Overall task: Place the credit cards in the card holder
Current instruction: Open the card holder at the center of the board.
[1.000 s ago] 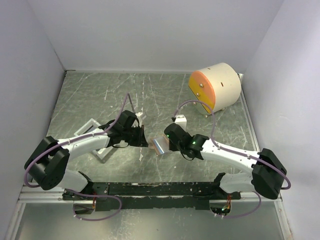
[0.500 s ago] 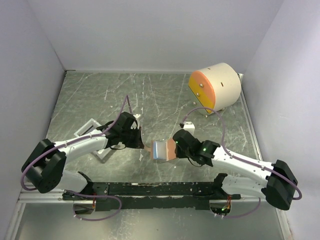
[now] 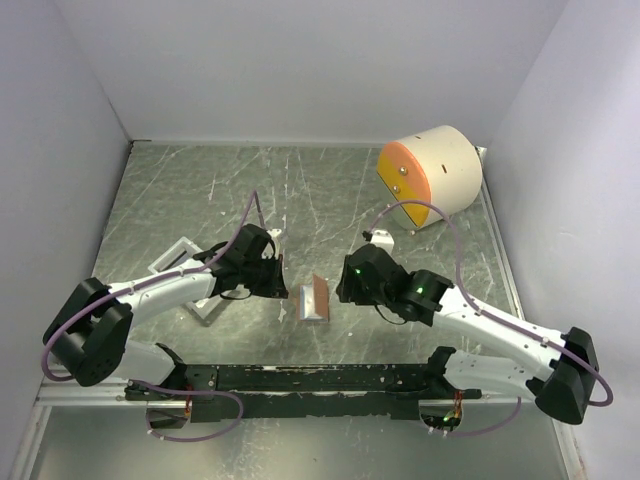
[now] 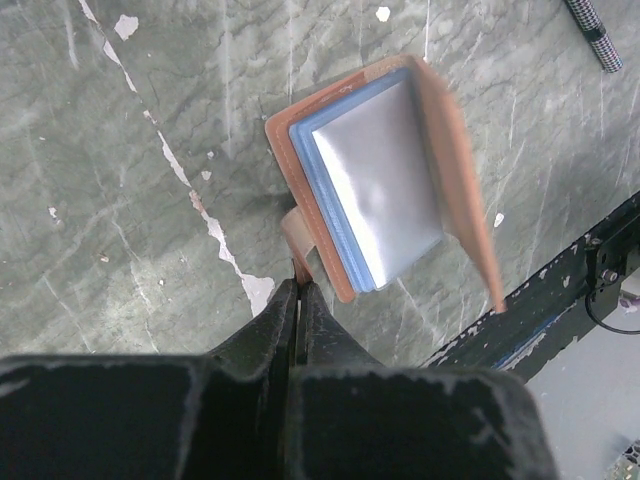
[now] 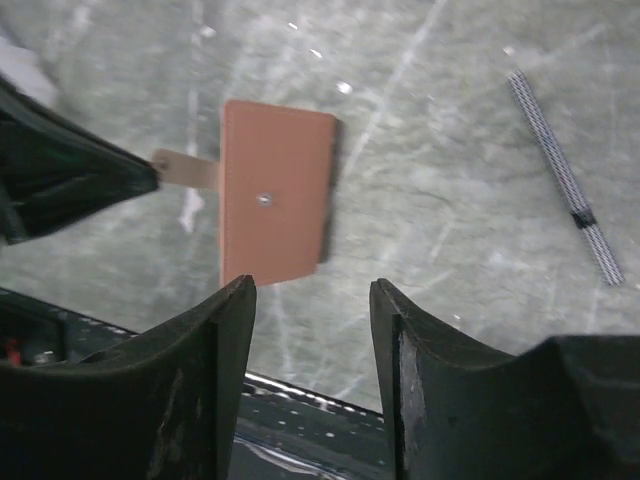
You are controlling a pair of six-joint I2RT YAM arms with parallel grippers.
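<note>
The salmon card holder (image 3: 314, 297) lies on the table between my two grippers, its cover (image 4: 460, 190) raised at a slant over the inside. Clear, bluish plastic card (image 4: 375, 185) sleeves sit inside it. My left gripper (image 4: 299, 286) (image 3: 283, 288) is shut on the holder's small strap tab (image 4: 292, 232). In the right wrist view I see the cover's outer face (image 5: 275, 200) with its snap stud. My right gripper (image 5: 312, 300) (image 3: 344, 285) is open just right of the holder, with nothing between its fingers. The credit cards are out of view.
A big cream cylinder with an orange face (image 3: 430, 175) lies at the back right. A white rectangular tray (image 3: 172, 258) lies under the left arm. A short, straight stick with a braided pattern lies on the table right of the holder. A black rail (image 3: 320, 378) borders the near edge.
My right gripper has opened, let go of the holder's cover and moved up. The cover has swung up from lying flat open. My left gripper stays shut on the tab.
</note>
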